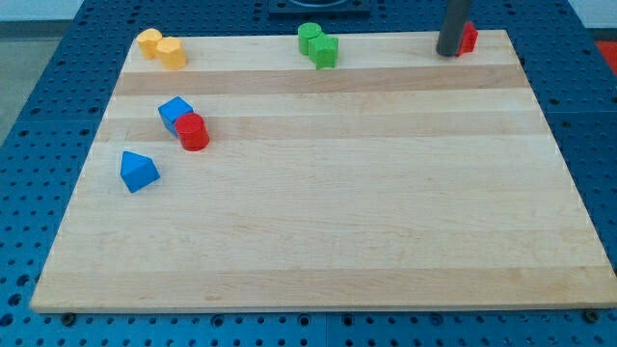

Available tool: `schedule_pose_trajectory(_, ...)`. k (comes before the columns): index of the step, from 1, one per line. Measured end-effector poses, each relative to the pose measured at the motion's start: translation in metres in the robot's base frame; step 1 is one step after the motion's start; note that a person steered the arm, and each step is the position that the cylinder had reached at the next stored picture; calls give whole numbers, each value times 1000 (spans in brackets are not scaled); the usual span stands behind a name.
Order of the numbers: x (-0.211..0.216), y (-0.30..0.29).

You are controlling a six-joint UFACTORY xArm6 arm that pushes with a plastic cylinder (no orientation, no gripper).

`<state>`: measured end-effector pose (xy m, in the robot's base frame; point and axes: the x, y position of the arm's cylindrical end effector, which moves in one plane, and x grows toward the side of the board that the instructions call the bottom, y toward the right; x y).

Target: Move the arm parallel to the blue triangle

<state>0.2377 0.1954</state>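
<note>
The blue triangle (138, 171) lies near the board's left edge, about halfway down. My tip (449, 53) stands at the view's top right, touching or just in front of a red block (469, 39) that it partly hides. The tip is far to the right of and above the blue triangle. A blue cube (174, 113) and a red cylinder (193, 132) sit touching each other just above and right of the triangle.
Two yellow blocks (161, 48) sit together at the top left corner. Two green blocks (317, 44) sit together at the top middle. The wooden board (328, 222) rests on a blue perforated table.
</note>
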Motion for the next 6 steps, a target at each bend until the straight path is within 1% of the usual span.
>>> schedule_pose_trajectory(1, 37, -22)
schedule_pose_trajectory(2, 114, -64)
schedule_pose_trajectory(4, 220, -226)
schedule_pose_trajectory(5, 227, -264)
schedule_pose_trajectory(6, 247, -301)
